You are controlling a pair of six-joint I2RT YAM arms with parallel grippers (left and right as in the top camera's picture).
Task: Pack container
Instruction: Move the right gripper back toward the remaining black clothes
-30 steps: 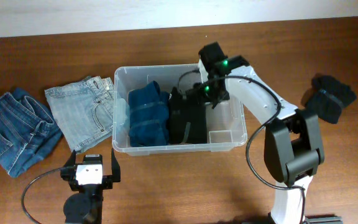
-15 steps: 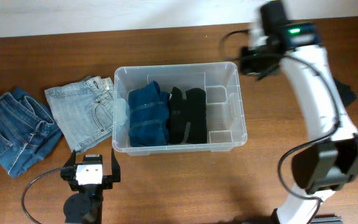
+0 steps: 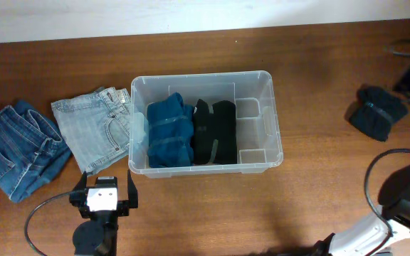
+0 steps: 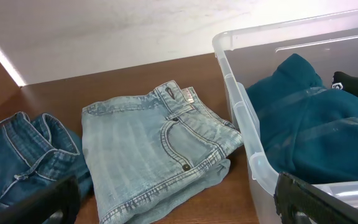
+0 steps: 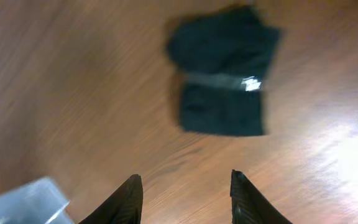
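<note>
**Both grippers spread and empty; tub mid-table with two bundles inside**

The large clear plastic rectangular tub [image 3: 275, 135], with rounded corners and a thick rim, stands near the middle of the brown wooden table [image 3: 312, 43]. Inside it, a folded teal fabric bundle [image 3: 169, 131] fills the left part. A folded black fabric bundle [image 3: 214, 134] lies touching it on the right. The tub's right end shows only its moulded floor.

The left gripper [image 4: 176, 183] sits at the table's near edge, its two black fingers [image 4: 319, 202] spread wide with nothing between them. The tub is just ahead of it and to its right. In the left wrist view the tub's near-left corner stands just beside the right-hand finger. Straight ahead lies a folded piece of light-blue denim [image 4: 148, 152], close against the tub's left wall, with crumpled dark-blue jeans [image 4: 23, 155] further left.

The right gripper [image 5: 186, 177] is out at the table's far right edge, well apart from the tub, its fingers parted and holding nothing. Its wrist view is blurred. A small folded black cloth bundle with a pale band across it [image 5: 225, 78] lies on the wood ahead of the fingers, apart from them. A pale corner that looks like the tub's shows at that view's lower left. From overhead, this bundle lies between the tub and the right gripper, nearer the gripper.
</note>
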